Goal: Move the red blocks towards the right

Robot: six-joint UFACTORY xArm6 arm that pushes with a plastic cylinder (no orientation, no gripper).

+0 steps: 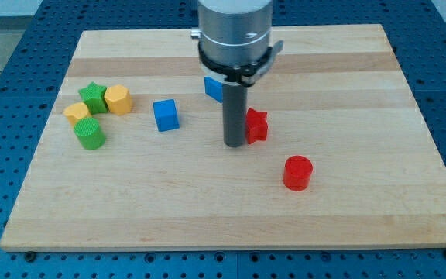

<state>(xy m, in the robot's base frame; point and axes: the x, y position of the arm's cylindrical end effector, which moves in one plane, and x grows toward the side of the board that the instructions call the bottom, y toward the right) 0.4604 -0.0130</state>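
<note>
My tip [234, 144] rests on the board near its middle, touching or almost touching the left side of a red star-shaped block [257, 125]. A red cylinder [297, 172] stands apart, below and to the right of the tip. The rod and the arm's grey body hide part of a blue block [214, 88] just above the tip.
A blue cube [166, 115] sits left of the tip. At the view's left is a cluster: a green star [94, 98], a yellow hexagonal block [118, 99], a yellow block [76, 112] and a green cylinder [90, 134]. The wooden board [362, 225] lies on a blue perforated table.
</note>
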